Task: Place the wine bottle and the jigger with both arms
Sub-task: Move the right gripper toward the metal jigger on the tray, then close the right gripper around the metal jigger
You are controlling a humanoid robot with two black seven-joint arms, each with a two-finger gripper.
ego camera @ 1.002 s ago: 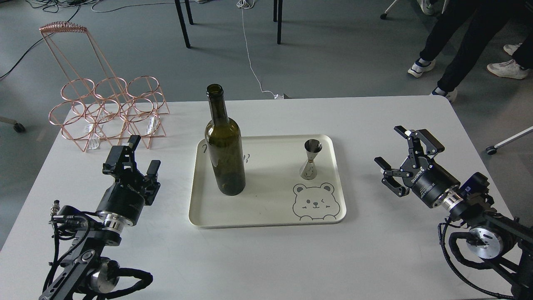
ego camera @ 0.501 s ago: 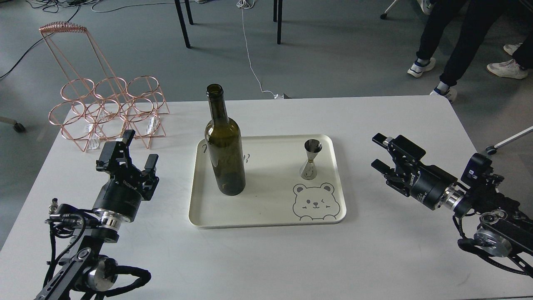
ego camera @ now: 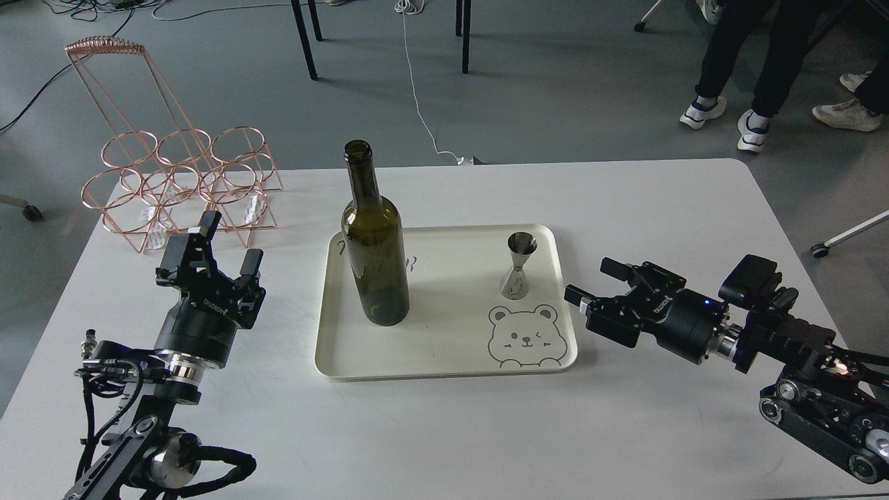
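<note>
- My right fingers point(ego camera: 590, 288) are spread and hold nothing; they lie low and level, pointing left, just beside the right rim of the tray point(ego camera: 444, 371), short of the jigger.
- My left fingers point(ego camera: 208, 253) are spread too and empty, pointing up and away from me, well left of the tray and near the copper wire rack point(ego camera: 180, 184).
- Neither of my fingers touches either task thing, so I judge that no grasp has been made: both pickups and both placings are left to do.
- The jigger point(ego camera: 519, 267) stands upright on the tray's right side, just above the printed bear. It is small, shiny steel, hourglass-shaped, with its open cup facing up; I would expect the narrow waist to be the natural place to pinch.
- The wine bottle point(ego camera: 374, 243) stands upright on the tray's left part, apart from the jigger. It is dark olive-green glass with a long narrow neck, an open mouth and no label, and it looks empty.
- The tray rests on the white counter point(ego camera: 444, 430), roughly between my two arms.
</note>
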